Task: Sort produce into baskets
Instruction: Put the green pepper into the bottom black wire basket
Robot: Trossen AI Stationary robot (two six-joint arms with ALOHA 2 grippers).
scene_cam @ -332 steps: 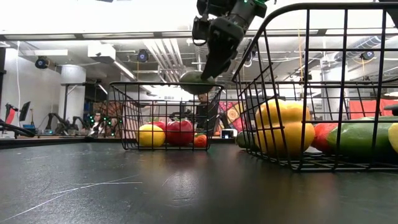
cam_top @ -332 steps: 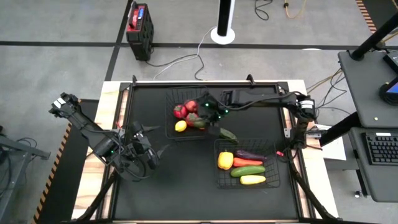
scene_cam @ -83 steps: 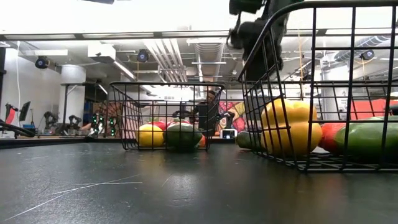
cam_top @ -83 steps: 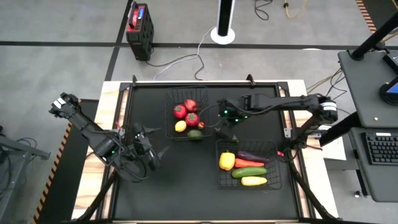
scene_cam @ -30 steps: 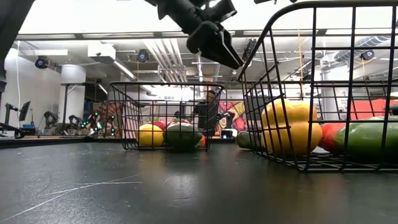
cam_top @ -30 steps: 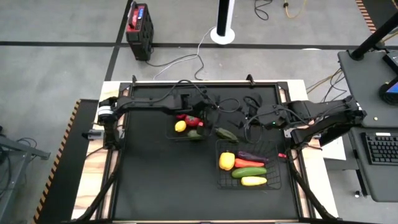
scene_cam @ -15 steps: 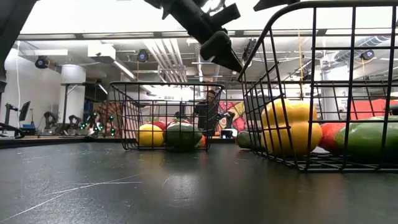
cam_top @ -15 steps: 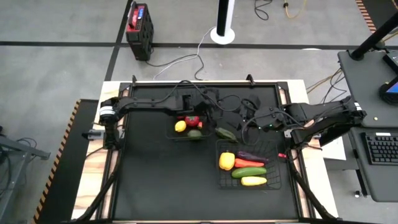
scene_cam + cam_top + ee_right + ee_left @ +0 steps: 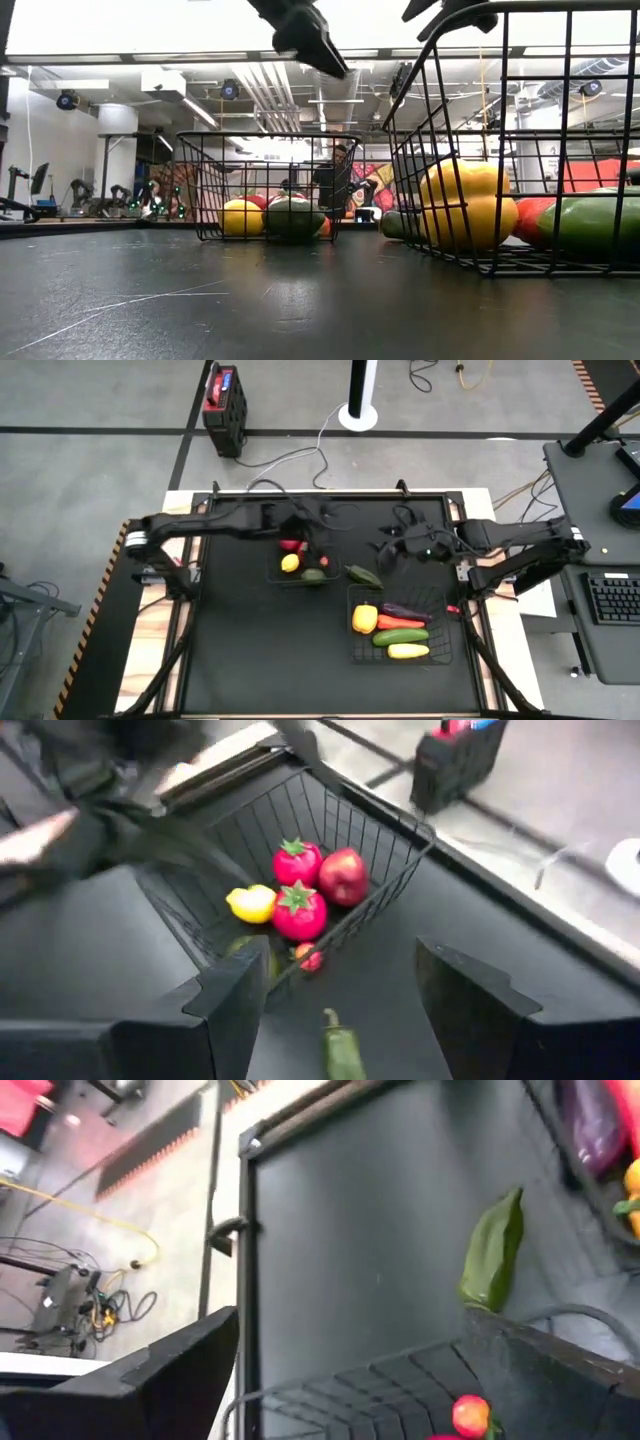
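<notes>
The far basket [image 9: 272, 566] holds red, yellow and green produce [image 9: 298, 910]. Yellow, purple, orange and green pieces [image 9: 398, 634] lie in the near basket [image 9: 348, 630]. One long green piece [image 9: 363, 574] lies on the black mat between the baskets. My left gripper [image 9: 318, 540] hangs open above the far basket's right part; nothing is between its fingers [image 9: 190, 1370]. To the right of that basket, my right gripper [image 9: 383, 547] hovers open and empty over the mat, pointing toward it [image 9: 345, 1010]. Both grippers show at the low view's top [image 9: 310, 35] [image 9: 445, 12].
The mat's near-left part [image 9: 250, 650] is bare. The table's frame rails [image 9: 205, 510] run along the mat's edges. A red and black box [image 9: 222, 395] and a white pole base [image 9: 358, 412] stand on the floor beyond the far edge.
My left gripper has risen and drawn back toward the table's left over the far basket, staying open and empty. My right gripper has edged a little toward the table's left. The produce has kept still.
</notes>
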